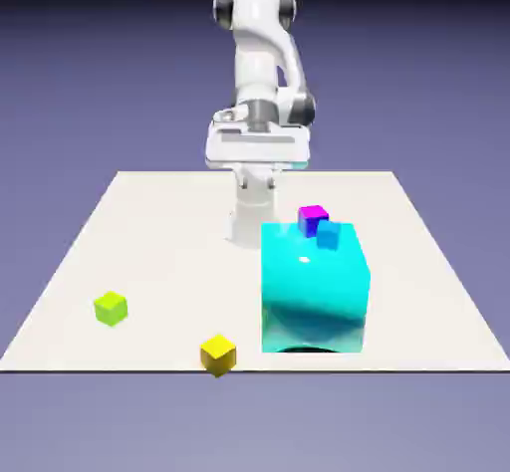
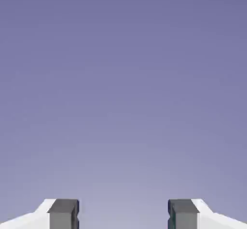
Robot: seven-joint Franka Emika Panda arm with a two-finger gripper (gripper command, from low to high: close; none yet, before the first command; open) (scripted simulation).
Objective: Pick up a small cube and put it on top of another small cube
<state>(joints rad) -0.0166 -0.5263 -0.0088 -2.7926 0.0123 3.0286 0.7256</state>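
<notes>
The end effector (image 1: 257, 182) was open wide, its two grey fingertips (image 2: 64, 214) well apart in the hand view with nothing between them. Behind them that view showed only the plain blue-violet backdrop (image 2: 123, 88). In the exterior view the white arm (image 1: 257, 57) stood at the far side of the pale tabletop (image 1: 169, 246), with the end effector raised above the surface

Four small cubes were in sight. The lime-green cube (image 1: 111, 309) sat toward the exterior view's left, and the yellow cube (image 1: 218, 354) was at the near edge, just left of a large, glossy cyan block (image 1: 314, 286). The purple cube (image 1: 313, 219), magenta on top, and the small blue cube (image 1: 329, 235) showed at the block's far upper edge, the blue one overlapping the purple one's lower right in the view. The blue cube seemed to be on the block or just behind it, though the angle did not settle which. The end effector held none of the four, and no small cube could be clearly seen resting on another
</notes>
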